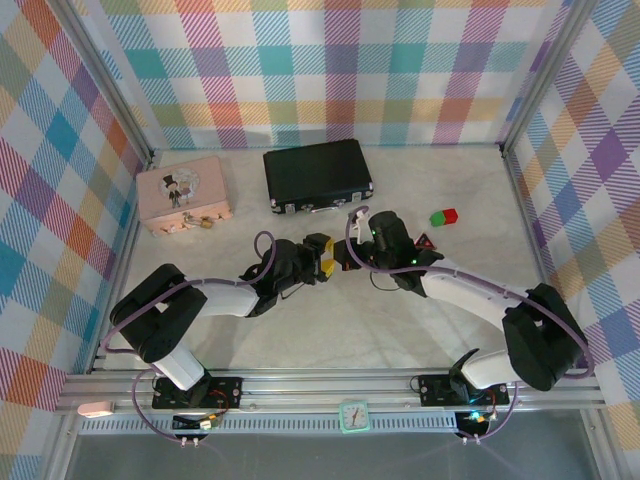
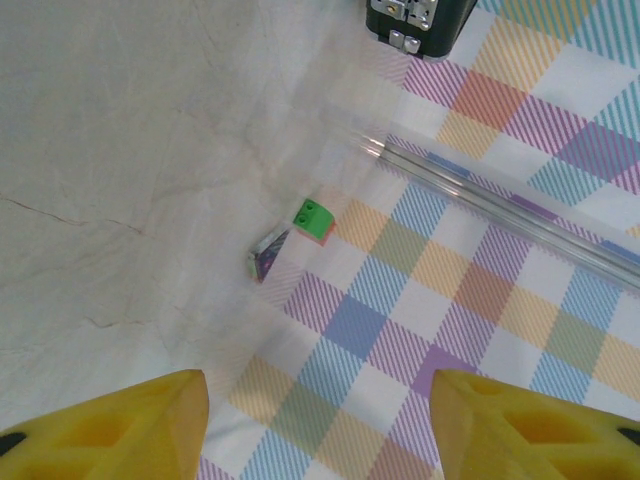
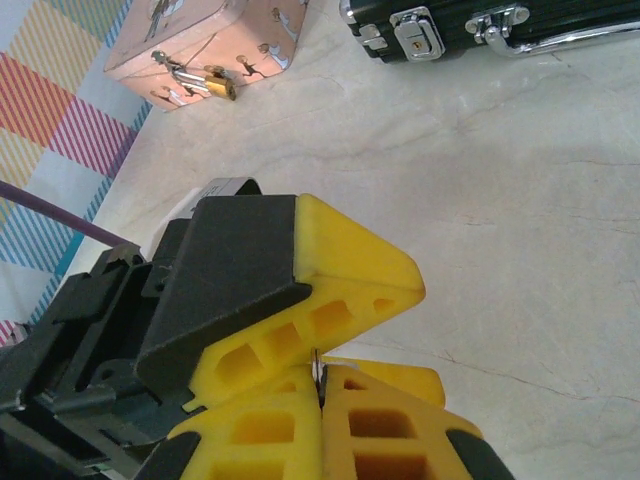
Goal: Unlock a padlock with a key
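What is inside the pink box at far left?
Contents hidden: the pink rectangular box is closed. A small brass-bodied padlock hangs at its front.

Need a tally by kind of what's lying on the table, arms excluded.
Boxes and cases: 2, the pink box and the black case
Padlocks: 1, the padlock hanging on the front of the pink box
Toy pieces: 2, the green-and-red block and the red triangle piece
Total: 5
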Controlling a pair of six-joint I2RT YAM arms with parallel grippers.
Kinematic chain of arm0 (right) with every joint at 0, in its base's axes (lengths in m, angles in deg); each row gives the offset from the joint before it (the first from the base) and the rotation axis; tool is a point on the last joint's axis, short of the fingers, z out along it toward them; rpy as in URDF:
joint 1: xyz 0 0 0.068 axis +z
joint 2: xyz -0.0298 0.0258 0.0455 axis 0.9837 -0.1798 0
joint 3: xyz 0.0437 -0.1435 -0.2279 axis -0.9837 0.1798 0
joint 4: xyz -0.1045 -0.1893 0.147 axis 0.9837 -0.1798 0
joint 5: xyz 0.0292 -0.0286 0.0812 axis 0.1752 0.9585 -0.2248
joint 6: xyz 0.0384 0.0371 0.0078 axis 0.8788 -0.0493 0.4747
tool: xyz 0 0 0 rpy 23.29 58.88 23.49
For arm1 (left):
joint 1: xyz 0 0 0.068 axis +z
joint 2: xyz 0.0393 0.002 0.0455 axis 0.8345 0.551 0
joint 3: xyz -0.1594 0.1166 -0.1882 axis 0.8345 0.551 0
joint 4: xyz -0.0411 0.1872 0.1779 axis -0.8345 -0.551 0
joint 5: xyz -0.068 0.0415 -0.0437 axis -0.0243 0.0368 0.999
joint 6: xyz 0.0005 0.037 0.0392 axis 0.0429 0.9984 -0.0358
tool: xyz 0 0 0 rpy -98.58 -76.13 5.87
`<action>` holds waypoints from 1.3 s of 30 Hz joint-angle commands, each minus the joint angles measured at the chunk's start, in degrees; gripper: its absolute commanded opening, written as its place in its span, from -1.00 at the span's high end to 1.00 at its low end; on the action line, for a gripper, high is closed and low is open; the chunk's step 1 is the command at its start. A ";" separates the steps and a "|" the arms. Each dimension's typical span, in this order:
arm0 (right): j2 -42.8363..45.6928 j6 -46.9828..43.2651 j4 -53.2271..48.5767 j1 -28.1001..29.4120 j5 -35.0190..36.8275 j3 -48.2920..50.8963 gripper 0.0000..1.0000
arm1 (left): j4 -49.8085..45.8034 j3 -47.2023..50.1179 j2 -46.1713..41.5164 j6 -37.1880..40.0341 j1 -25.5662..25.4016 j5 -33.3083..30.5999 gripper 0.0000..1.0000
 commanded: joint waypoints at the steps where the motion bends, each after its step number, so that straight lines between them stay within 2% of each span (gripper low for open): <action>1: -0.20 -0.27 2.55 -0.32 -1.82 1.15 1.00 | 4.54 0.53 -1.33 -2.17 -0.25 -1.10 -0.14; 6: 0.07 0.08 2.65 -0.40 -2.07 2.12 1.00 | 3.71 0.54 -1.80 -1.99 -0.16 -1.25 0.07; 9: 0.07 0.61 3.34 -0.49 -2.65 2.51 1.00 | 4.11 0.36 -1.28 -1.91 -0.18 -1.03 0.12; 21: 2.00 -0.53 2.09 -1.36 -3.14 2.73 1.00 | 4.93 0.27 0.27 -1.17 0.11 -0.82 0.68; 25: 3.00 -0.37 2.11 -2.22 -3.33 3.37 1.00 | 5.74 0.40 1.10 -0.63 0.23 -0.66 0.80; 28: 3.63 -0.25 1.97 -2.98 -4.03 3.54 1.00 | 5.66 0.03 1.33 0.70 0.38 -0.56 1.00; 30: 3.83 0.24 2.10 -3.44 -4.71 3.48 1.00 | 4.85 -0.55 1.13 2.57 0.47 -0.37 1.00; 31: 3.97 0.65 2.23 -3.72 -5.29 3.40 0.95 | 4.28 -1.16 0.74 3.97 0.54 -0.19 1.00; 34: 5.42 1.81 2.16 -4.31 -5.52 3.19 0.36 | -0.13 -3.24 -1.68 12.03 0.83 -0.07 1.00; 39: 8.52 2.11 0.28 -6.19 -7.28 2.26 -0.31 | -16.93 -8.29 -11.05 34.82 1.13 -4.38 1.00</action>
